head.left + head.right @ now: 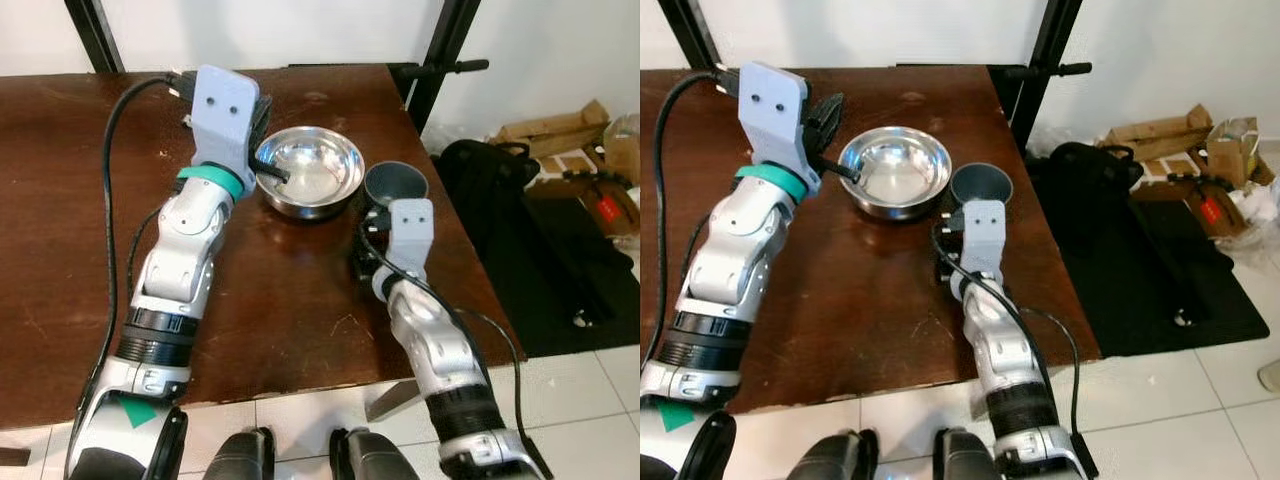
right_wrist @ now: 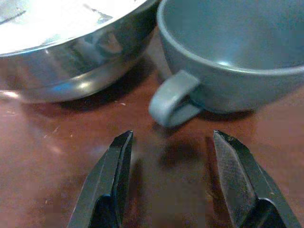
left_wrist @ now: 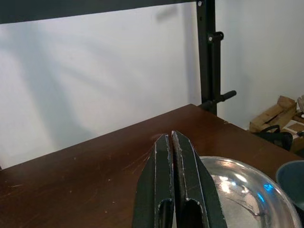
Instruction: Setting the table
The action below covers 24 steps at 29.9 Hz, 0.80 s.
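A shiny steel bowl (image 1: 310, 171) sits on the brown table (image 1: 60, 200), toward its far right corner; nothing lies in it but glare; a grey cup (image 2: 237, 52) stands just beside it on the right, very close or touching, also with nothing inside, its handle (image 2: 173, 99) pointing toward the right gripper (image 2: 173, 156); that gripper rests low over the wood just short of the handle, fingers spread apart and gripping nothing; the left gripper (image 3: 172, 161) hovers at the bowl's left rim with its fingers pressed together; the cup stands near the table's right edge, beyond which lie tile floor, a black mat (image 1: 560, 290) and cardboard boxes (image 1: 555, 130); bare wood stretches left of the bowl; the cup's base is hidden behind the right wrist in the head views.
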Motion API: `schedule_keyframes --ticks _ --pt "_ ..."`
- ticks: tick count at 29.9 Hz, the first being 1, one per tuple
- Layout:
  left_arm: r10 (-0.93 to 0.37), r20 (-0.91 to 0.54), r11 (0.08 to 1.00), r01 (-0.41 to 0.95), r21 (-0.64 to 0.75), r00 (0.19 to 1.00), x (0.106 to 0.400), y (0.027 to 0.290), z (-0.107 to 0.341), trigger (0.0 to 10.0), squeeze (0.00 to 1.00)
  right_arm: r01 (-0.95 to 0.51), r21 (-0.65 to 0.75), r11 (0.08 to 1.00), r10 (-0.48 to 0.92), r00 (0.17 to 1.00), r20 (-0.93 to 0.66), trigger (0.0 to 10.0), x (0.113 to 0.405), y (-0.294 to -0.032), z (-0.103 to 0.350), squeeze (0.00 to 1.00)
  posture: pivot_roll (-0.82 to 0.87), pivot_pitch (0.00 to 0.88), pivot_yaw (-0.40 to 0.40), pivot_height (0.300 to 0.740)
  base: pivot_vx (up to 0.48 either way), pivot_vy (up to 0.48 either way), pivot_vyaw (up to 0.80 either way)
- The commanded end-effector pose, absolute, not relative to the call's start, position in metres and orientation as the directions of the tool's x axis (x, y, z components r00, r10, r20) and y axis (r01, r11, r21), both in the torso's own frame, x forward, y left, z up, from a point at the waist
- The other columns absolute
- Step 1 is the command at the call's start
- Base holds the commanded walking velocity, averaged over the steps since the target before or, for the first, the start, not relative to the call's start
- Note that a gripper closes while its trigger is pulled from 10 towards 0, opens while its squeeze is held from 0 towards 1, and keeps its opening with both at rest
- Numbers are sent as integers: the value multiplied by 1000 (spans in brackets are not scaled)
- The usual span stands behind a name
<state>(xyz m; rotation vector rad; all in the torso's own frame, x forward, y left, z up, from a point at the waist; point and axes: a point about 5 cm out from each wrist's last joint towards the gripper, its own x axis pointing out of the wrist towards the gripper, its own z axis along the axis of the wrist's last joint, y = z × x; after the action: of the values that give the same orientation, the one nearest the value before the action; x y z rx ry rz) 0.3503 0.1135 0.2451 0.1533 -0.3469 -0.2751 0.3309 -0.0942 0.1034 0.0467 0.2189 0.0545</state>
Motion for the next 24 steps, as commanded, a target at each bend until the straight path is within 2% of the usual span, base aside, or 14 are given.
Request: schedule_keyframes --ticks 1,9,13,19,24 --pt "-300 324 949 247 195 897 349 109 252 10000 0 10 72 997 7 970 -243 10000 335 -95 99 0 24 108 17 740 0 0 0" --pt "-288 322 953 235 193 902 348 113 252 10000 0 17 105 994 10 969 -245 10000 342 -88 102 0 24 108 17 740 0 0 0" --pt "-279 321 955 226 191 905 347 114 252 10000 0 140 99 985 -107 953 -282 10000 347 -98 99 0 56 104 6 740 0 0 0" --pt "-277 320 956 226 190 906 346 114 252 10000 0 208 101 973 -171 941 -293 10000 348 -106 98 0 53 102 6 740 0 0 0" --pt "-278 317 956 229 182 907 347 111 252 10000 0 324 98 941 -284 912 -296 10000 347 -124 95 0 39 99 11 740 0 0 0"
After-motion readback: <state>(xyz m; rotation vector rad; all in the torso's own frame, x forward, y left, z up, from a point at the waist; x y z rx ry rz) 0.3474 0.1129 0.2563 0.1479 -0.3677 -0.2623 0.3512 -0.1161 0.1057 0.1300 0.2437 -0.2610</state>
